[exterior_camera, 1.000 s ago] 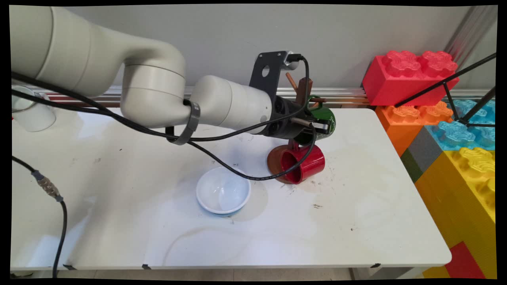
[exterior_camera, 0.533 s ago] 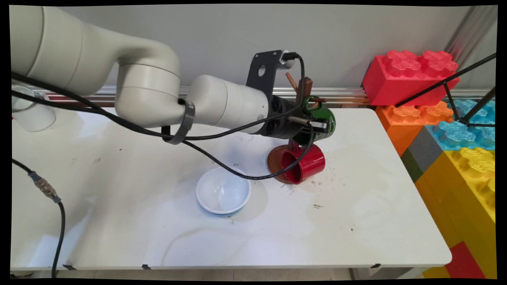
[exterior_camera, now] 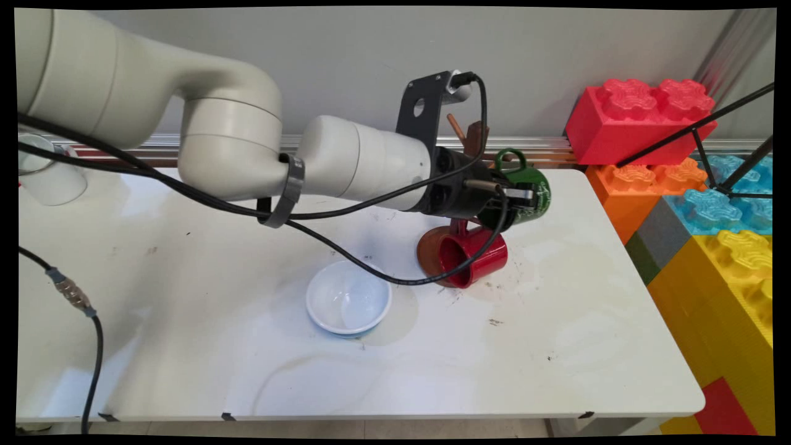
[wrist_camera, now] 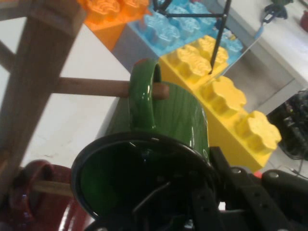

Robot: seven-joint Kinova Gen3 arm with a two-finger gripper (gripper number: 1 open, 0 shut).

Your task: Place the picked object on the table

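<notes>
My gripper [exterior_camera: 516,195] is shut on the rim of a green mug [exterior_camera: 532,199], held on its side above the table's far right part. In the hand view one finger [wrist_camera: 230,179] lies outside the green mug [wrist_camera: 180,120] and the other reaches inside it. The mug's handle [wrist_camera: 143,91] is looped over the tip of a wooden peg [wrist_camera: 91,87] of the mug tree [exterior_camera: 474,133]. A red mug [exterior_camera: 481,256] hangs on a lower peg, just below my gripper, over the tree's brown base [exterior_camera: 428,251].
A white bowl [exterior_camera: 348,298] sits on the white table [exterior_camera: 185,346] left of the tree. A white cup [exterior_camera: 46,170] stands at the far left. Large toy blocks [exterior_camera: 642,117] and a black tripod [exterior_camera: 698,127] flank the right edge. Black cables hang under the arm.
My gripper and the green mug have shifted to the right, away from the tree's trunk, so the handle now sits at the peg's tip. The red mug and bowl stayed put.
</notes>
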